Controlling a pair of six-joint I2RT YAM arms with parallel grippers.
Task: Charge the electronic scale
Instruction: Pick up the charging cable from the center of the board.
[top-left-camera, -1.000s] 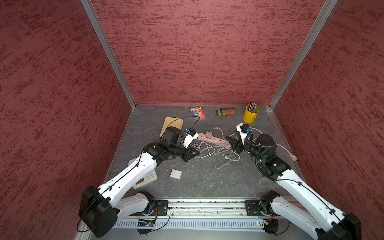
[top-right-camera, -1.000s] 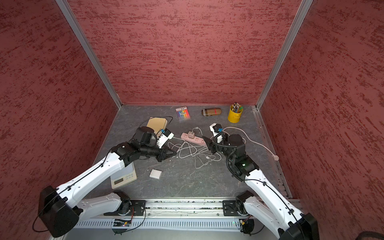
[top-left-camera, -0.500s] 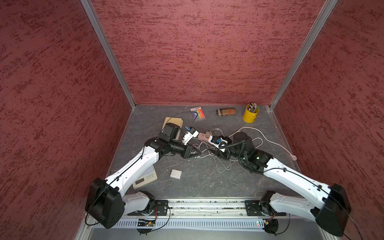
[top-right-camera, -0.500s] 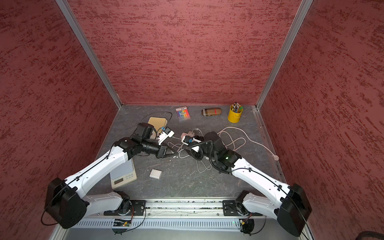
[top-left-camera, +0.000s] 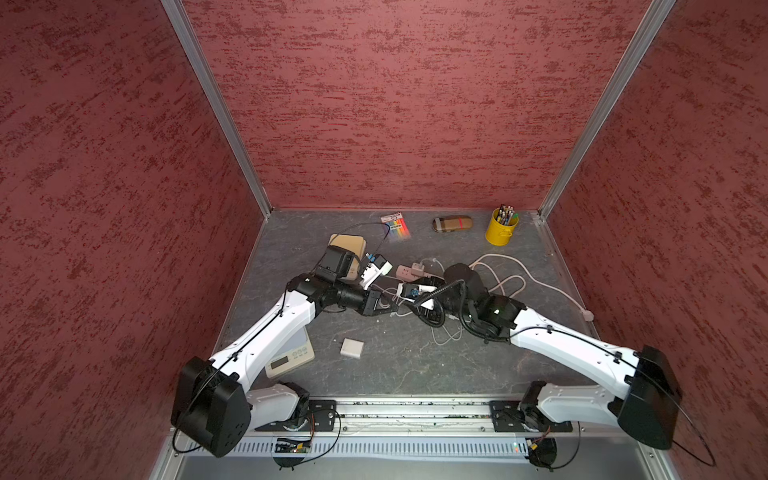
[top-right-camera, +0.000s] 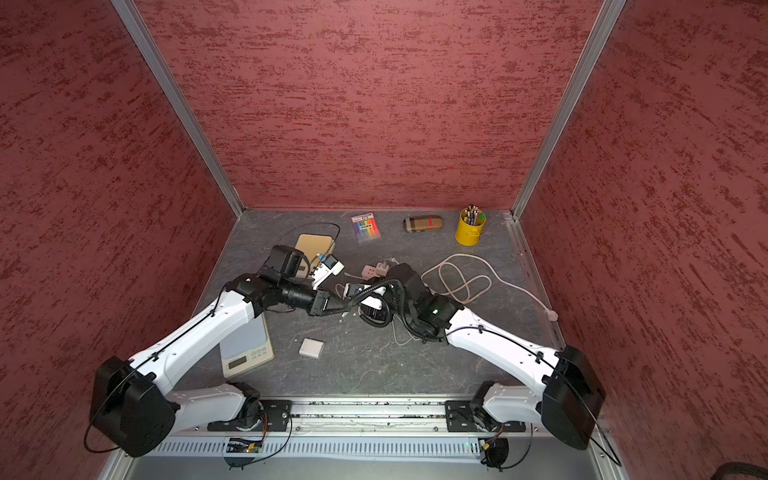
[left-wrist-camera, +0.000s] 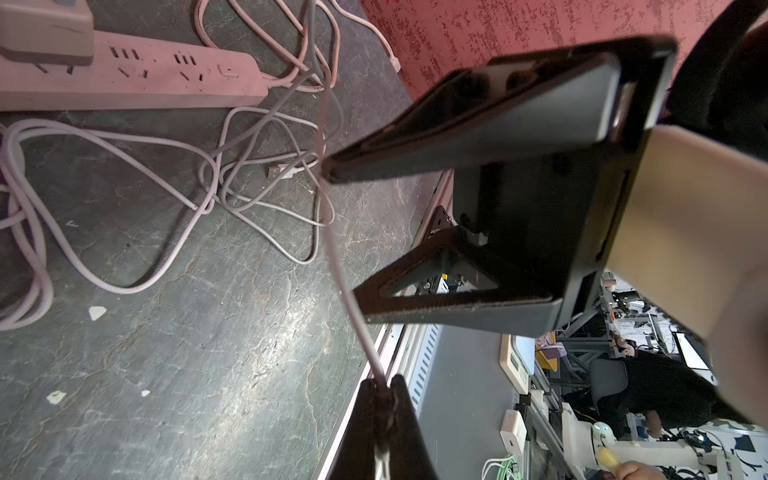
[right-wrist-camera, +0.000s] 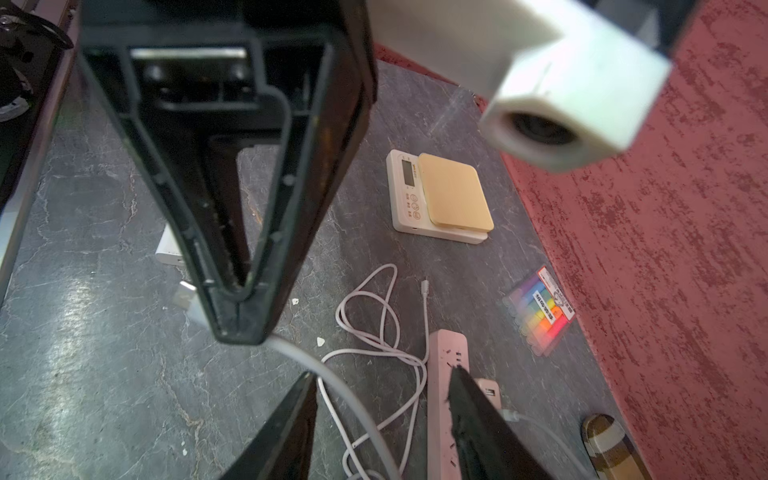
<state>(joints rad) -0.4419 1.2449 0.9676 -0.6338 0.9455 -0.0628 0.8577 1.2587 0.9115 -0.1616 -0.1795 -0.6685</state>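
The electronic scale (right-wrist-camera: 440, 199), white with a tan plate, lies at the back left, also seen in both top views (top-left-camera: 347, 245) (top-right-camera: 314, 245). My left gripper (left-wrist-camera: 384, 386) is shut on a white USB cable (left-wrist-camera: 345, 286) just behind its plug (right-wrist-camera: 185, 295), held above the floor mid-table (top-left-camera: 392, 309). My right gripper (right-wrist-camera: 381, 374) faces it with its jaws open. The cable (right-wrist-camera: 332, 374) passes between them without being pinched. A white charger block (top-left-camera: 351, 348) lies loose in front.
A pink power strip (right-wrist-camera: 442, 374) with an adapter lies among tangled white cords (left-wrist-camera: 257, 199). A second white scale (top-right-camera: 245, 353) sits under the left arm. Sticky flags (top-left-camera: 397, 226), a case (top-left-camera: 453, 223) and a yellow pencil cup (top-left-camera: 501, 230) line the back wall.
The right arm has swung left across the power strip until its open jaws meet the left gripper's tip. The left gripper has stayed shut on the cable, shifting only slightly.
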